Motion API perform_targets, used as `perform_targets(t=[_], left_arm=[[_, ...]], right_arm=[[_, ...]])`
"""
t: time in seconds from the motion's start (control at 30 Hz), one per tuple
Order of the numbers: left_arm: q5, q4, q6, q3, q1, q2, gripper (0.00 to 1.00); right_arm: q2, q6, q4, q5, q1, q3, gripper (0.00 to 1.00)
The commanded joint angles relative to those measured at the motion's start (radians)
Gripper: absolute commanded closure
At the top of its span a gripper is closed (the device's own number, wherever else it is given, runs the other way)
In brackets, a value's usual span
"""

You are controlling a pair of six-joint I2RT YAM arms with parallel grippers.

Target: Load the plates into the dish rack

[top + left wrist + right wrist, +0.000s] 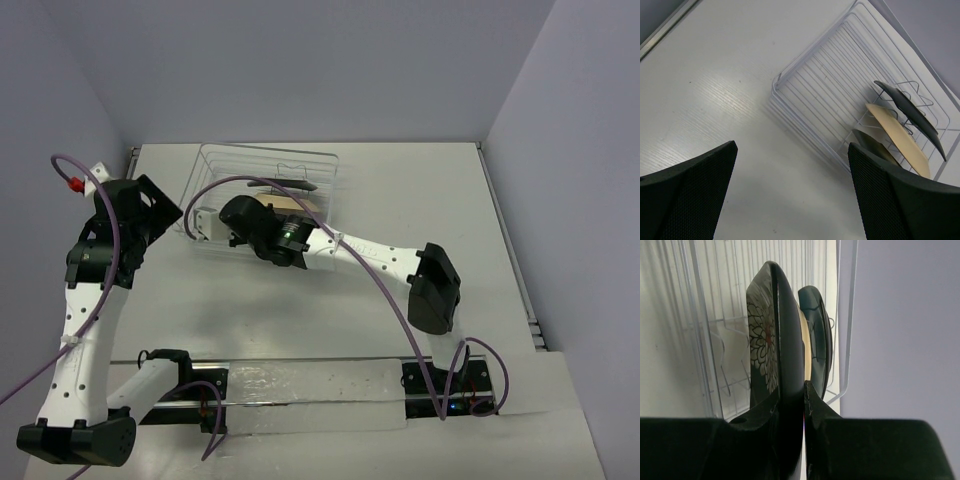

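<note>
The wire dish rack (215, 170) stands at the back of the table, and my right arm reaches into it. My right gripper (790, 390) is shut on the rim of the black plate (781, 335) with white flowers, which stands on edge among the prongs. Just behind it stand the cream plate (806, 357) and the teal plate (821, 330), both upright. The left wrist view shows the rack (815, 75) with the teal plate (910, 112), cream plate (900, 137) and black plate (872, 145) side by side. My left gripper (792, 147) hangs open over bare table, left of the rack.
The rack's left half (810, 95) holds nothing. A grey wall lies right behind the rack (847, 315). My left arm (105, 250) is raised at the table's left side, near the left wall.
</note>
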Motion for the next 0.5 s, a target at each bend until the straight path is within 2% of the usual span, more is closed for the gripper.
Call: perform_targets(t=[0.0, 0.3, 0.47], left_arm=[[0.025, 0.033, 0.024, -0.004, 0.011, -0.016, 0.01], [0.044, 0.055, 0.027, -0.023, 0.011, -0.004, 0.01], [0.062, 0.072, 0.032, -0.035, 0.011, -0.001, 0.01]], right_arm=[[-0.018, -0.042, 0.158, 0.037, -0.021, -0.009, 1.0], [0.021, 0.026, 0.189, -0.022, -0.051, -0.021, 1.0], [0.038, 0.07, 0.205, -0.059, -0.074, -0.034, 0.94]])
